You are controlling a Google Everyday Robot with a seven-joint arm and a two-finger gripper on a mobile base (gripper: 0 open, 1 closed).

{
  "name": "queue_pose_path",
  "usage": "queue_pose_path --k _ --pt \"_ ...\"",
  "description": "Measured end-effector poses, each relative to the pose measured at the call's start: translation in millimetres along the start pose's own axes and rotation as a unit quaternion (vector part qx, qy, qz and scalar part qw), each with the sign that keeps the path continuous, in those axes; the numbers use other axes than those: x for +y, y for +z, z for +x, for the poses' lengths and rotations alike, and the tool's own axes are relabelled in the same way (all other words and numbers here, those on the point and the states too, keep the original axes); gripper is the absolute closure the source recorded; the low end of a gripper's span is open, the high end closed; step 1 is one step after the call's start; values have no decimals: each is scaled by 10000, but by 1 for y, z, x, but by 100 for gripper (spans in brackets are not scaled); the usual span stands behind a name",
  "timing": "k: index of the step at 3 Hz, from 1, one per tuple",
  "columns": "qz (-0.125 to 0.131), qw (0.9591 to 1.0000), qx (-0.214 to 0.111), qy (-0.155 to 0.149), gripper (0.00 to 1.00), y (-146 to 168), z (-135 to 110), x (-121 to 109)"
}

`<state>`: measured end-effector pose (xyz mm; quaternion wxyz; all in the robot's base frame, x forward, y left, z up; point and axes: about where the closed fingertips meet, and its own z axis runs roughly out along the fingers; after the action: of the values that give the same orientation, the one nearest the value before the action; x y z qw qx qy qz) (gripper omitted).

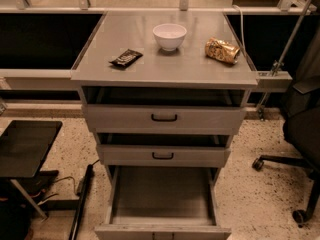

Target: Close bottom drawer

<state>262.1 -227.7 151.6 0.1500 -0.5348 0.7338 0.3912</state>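
The bottom drawer (162,196) of the grey metal cabinet is pulled far out; its deep grey tray is empty and its front panel (162,232) sits at the bottom edge of the view. The middle drawer (163,155) and the top drawer (164,118) above it are each pulled out a little and have small black bar handles. The gripper is out of view.
On the cabinet top (165,69) are a white bowl (169,36), a dark snack bar (126,58) and a crumpled gold chip bag (222,50). A black office chair (300,134) stands at the right. A black stand (25,149) and cables are on the floor at the left.
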Motion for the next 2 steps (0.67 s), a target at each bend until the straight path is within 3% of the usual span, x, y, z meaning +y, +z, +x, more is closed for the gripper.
queue_pose_path --k 1,2 --pt "112 9963 -605 -595 0 21 -8 -48" --pt "1087 9873 -678 -935 0 -21 -19 -108"
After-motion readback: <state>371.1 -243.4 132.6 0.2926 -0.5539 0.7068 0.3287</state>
